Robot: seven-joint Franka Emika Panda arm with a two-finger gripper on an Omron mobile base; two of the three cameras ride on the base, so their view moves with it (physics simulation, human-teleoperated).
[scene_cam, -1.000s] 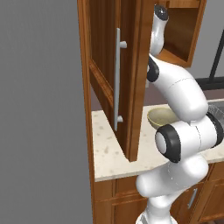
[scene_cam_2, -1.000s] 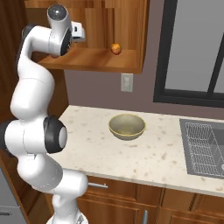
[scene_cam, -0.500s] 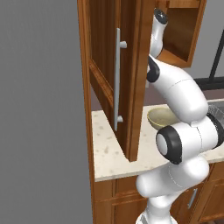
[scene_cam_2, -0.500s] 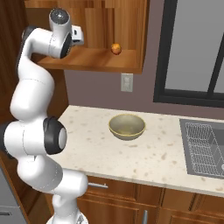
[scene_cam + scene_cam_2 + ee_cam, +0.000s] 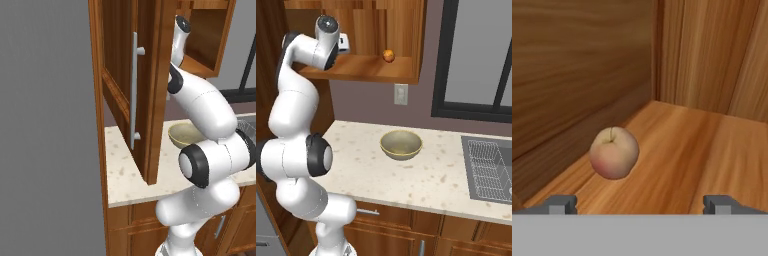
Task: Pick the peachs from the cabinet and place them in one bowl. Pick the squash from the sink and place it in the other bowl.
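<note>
The cabinet (image 5: pixel 150 90) hangs above the bench (image 5: pixel 421 175), its panelled reddish-brown door swung wide open, the long grey bar handle (image 5: pixel 134 95) upright on the door's face. Inside, on the smooth wooden shelf, a peach (image 5: pixel 614 152) sits near the cabinet's back corner; it is round with no long axis, its stem dimple turned up and toward the hand camera, yellowish above and blushing red below. In the right base view a small orange peach (image 5: pixel 388 55) rests on the cabinet shelf, toward its right side.

The white arm rises from the base, bends back at its dark elbow joint and reaches up into the cabinet's left half, the hand level with the shelf. The gripper (image 5: pixel 640 204) is spread wide and holds nothing; its two dark tips stand well apart, the peach ahead of the left tip.

Below the cabinet, the pale tan bowl (image 5: pixel 401 145), round and shallow, sits empty on the speckled stone bench, left of the dark sink (image 5: pixel 488 167) with its wire rack.
</note>
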